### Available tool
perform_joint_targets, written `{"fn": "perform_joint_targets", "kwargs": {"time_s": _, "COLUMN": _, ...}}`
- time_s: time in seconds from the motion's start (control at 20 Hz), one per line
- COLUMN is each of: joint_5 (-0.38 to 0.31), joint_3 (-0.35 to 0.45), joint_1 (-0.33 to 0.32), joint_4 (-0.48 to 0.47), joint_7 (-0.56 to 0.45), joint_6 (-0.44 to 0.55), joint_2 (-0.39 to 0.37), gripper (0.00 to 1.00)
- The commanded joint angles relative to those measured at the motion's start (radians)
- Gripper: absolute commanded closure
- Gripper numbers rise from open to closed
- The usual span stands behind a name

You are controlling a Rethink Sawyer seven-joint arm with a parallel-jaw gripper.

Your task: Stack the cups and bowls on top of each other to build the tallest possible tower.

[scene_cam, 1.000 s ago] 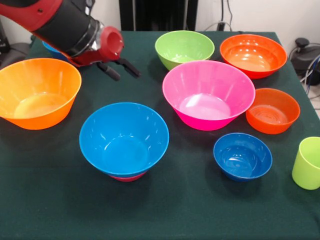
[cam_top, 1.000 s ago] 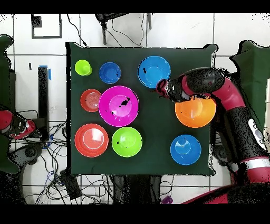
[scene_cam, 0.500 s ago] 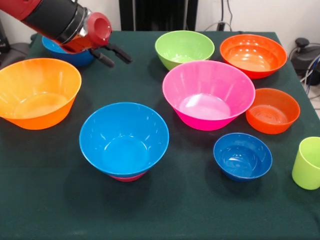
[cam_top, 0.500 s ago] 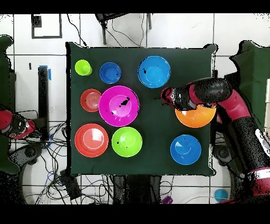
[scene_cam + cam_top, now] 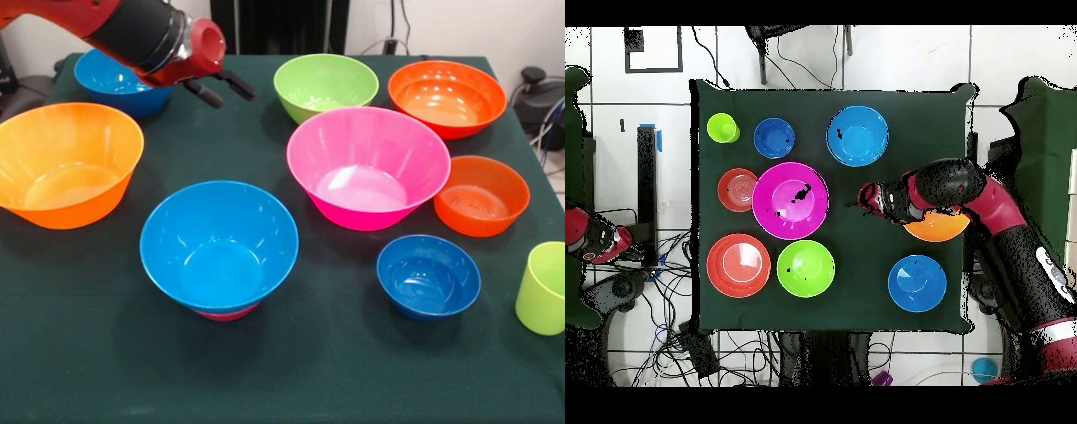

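My gripper (image 5: 221, 89) hangs open and empty over the dark cloth, between the far blue bowl (image 5: 115, 79) and the green bowl (image 5: 325, 83); from above it (image 5: 863, 198) lies just right of the large pink bowl (image 5: 790, 200). A medium blue bowl (image 5: 219, 240) sits on a small crimson bowl (image 5: 226, 313) whose rim peeks out underneath. The pink bowl (image 5: 368, 166) stands alone at centre right. The lime-green cup (image 5: 543, 288) is upright at the right edge, beside a small blue bowl (image 5: 429, 276).
A large orange bowl (image 5: 66, 163) fills the left side, and the arm partly covers it from above (image 5: 937, 228). A large red-orange bowl (image 5: 448, 94) and a smaller red-orange one (image 5: 481, 194) stand on the right. The table (image 5: 291, 371) ends just right of the cup.
The gripper has moved from near the orange bowl and swung right, toward the green bowl, still open and empty. No bowl or cup has moved.
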Motion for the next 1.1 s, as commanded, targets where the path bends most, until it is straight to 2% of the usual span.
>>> {"fn": "perform_joint_targets", "kwargs": {"time_s": 0.05, "joint_5": -0.084, "joint_3": 0.012, "joint_1": 0.018, "joint_4": 0.073, "joint_7": -0.245, "joint_6": -0.108, "joint_2": 0.045, "gripper": 0.0}}
{"fn": "perform_joint_targets", "kwargs": {"time_s": 0.3, "joint_5": -0.067, "joint_3": 0.032, "joint_1": 0.022, "joint_4": 0.074, "joint_7": -0.209, "joint_6": -0.132, "joint_2": 0.056, "gripper": 0.0}}
{"fn": "perform_joint_targets", "kwargs": {"time_s": 1.1, "joint_5": -0.082, "joint_3": 0.032, "joint_1": 0.032, "joint_4": 0.029, "joint_7": -0.21, "joint_6": -0.15, "joint_2": 0.092, "gripper": 0.0}}
